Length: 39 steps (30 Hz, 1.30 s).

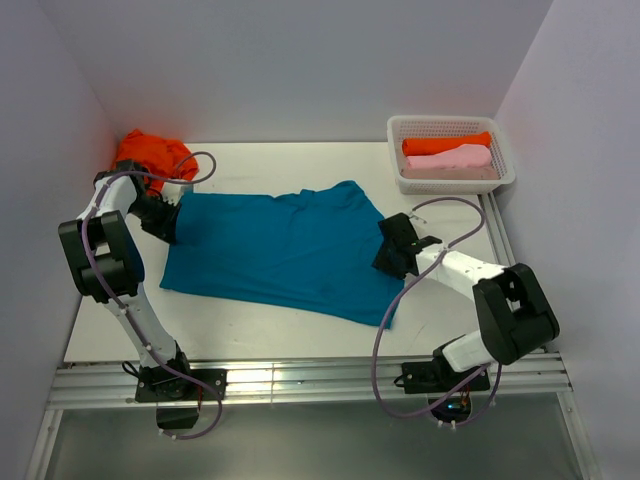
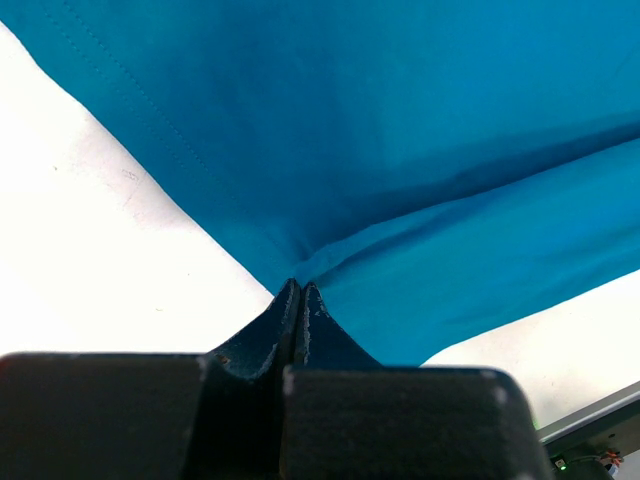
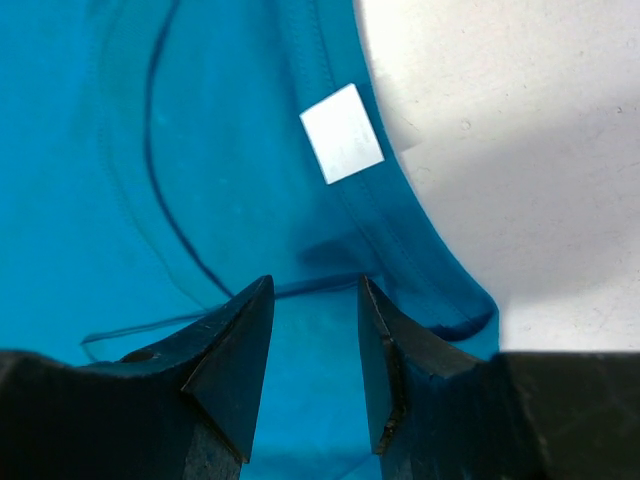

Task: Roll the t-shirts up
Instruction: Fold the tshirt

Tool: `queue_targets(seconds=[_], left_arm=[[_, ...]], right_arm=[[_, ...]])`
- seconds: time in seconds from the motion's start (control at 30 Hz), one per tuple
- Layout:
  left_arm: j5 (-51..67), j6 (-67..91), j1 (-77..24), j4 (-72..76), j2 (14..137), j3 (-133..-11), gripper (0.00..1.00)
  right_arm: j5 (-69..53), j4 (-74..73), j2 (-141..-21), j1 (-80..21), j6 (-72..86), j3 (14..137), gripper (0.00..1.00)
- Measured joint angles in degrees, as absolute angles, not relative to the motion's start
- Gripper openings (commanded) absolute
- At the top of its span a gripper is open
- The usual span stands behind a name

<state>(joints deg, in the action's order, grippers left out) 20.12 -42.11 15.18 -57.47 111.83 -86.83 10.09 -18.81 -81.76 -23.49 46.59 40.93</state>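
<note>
Teal t-shirt lies spread on white table.

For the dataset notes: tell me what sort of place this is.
Likely a robotics lab test cell, not a home: a white table boxed in by blank walls, a left arm and right arm on a metal rail, staged teal t-shirt and basket of rolled shirts.

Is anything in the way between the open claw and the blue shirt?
No, nothing visible. The right gripper has its jaws open right over the collar of the teal t-shirt, beside its white label, with only shirt cloth below them.
</note>
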Motion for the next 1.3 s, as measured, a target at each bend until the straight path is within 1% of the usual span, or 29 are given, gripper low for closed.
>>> queue_targets(seconds=[0.23, 0.3, 0.33, 0.37, 0.57, 0.63, 0.67, 0.73, 0.77, 0.8, 0.83, 0.9, 0.97, 1.03, 1.07, 1.13, 1.2, 1.3], left_arm=[[20.12, -42.13, 15.18, -57.49, 111.83, -86.83, 0.00], [20.12, -42.13, 15.18, -57.49, 111.83, -86.83, 0.00], [20.12, -42.13, 15.18, -57.49, 111.83, -86.83, 0.00], [20.12, -42.13, 15.18, -57.49, 111.83, -86.83, 0.00], [20.12, -42.15, 15.00, -57.69, 111.83, -86.80, 0.00], [20.12, -42.17, 14.92, -57.69, 111.83, -86.80, 0.00], [20.12, -42.19, 14.92, -57.71, 111.83, -86.80, 0.00], [20.14, -42.26, 14.92, -57.71, 111.81, -86.80, 0.00], [20.14, -42.30, 14.87, -57.74, 111.81, -86.80, 0.00], [20.14, -42.33, 14.81, -57.78, 111.81, -86.80, 0.00], [20.14, -42.33, 14.79, -57.80, 111.79, -86.80, 0.00], [20.14, -42.35, 14.74, -57.84, 111.72, -86.78, 0.00], [20.16, -42.35, 14.70, -57.95, 111.50, -86.67, 0.00], [20.16, -42.37, 14.63, -57.91, 111.33, -86.59, 0.00], [20.18, -42.37, 14.61, -57.93, 111.26, -86.56, 0.00], [20.18, -42.39, 14.55, -57.93, 111.18, -86.48, 0.00], [20.21, -42.39, 14.52, -57.93, 111.15, -86.48, 0.00], [20.23, -42.39, 14.52, -57.95, 111.15, -86.48, 0.00]], right_arm=[[10.63, -18.57, -84.12, -23.49, 46.63, 41.01, 0.47], [10.83, -18.57, -84.29, -23.55, 46.61, 41.15, 0.42], [10.96, -18.55, -84.36, -23.59, 46.61, 41.15, 0.33], [11.07, -18.57, -84.36, -23.64, 46.54, 41.15, 0.29], [11.14, -18.76, -84.44, -23.64, 46.76, 41.06, 0.09], [11.14, -19.03, -84.29, -23.64, 46.83, 41.06, 0.09], [11.14, -19.31, -84.03, -23.64, 46.81, 41.06, 0.11], [11.16, -20.01, -83.07, -23.64, 46.87, 41.04, 0.18], [11.16, -20.43, -82.32, -23.64, 46.89, 41.04, 0.24], [11.20, -20.75, -81.45, -23.64, 46.81, 40.99, 0.26], [11.27, -20.91, -80.75, -23.64, 46.85, 40.93, 0.31], [11.38, -21.34, -79.15, -23.64, 46.83, 40.86, 0.32], [11.38, -21.50, -78.30, -23.64, 46.81, 40.80, 0.27], [11.33, -21.50, -77.89, -23.64, 46.81, 40.66, 0.27], [11.31, -21.43, -77.76, -23.64, 46.83, 40.47, 0.34], [11.29, -21.47, -77.71, -23.64, 46.94, 40.10, 0.40], [11.14, -21.74, -77.80, -23.64, 46.78, 40.01, 0.41], [11.07, -21.50, -78.32, -23.64, 46.76, 40.01, 0.40]])
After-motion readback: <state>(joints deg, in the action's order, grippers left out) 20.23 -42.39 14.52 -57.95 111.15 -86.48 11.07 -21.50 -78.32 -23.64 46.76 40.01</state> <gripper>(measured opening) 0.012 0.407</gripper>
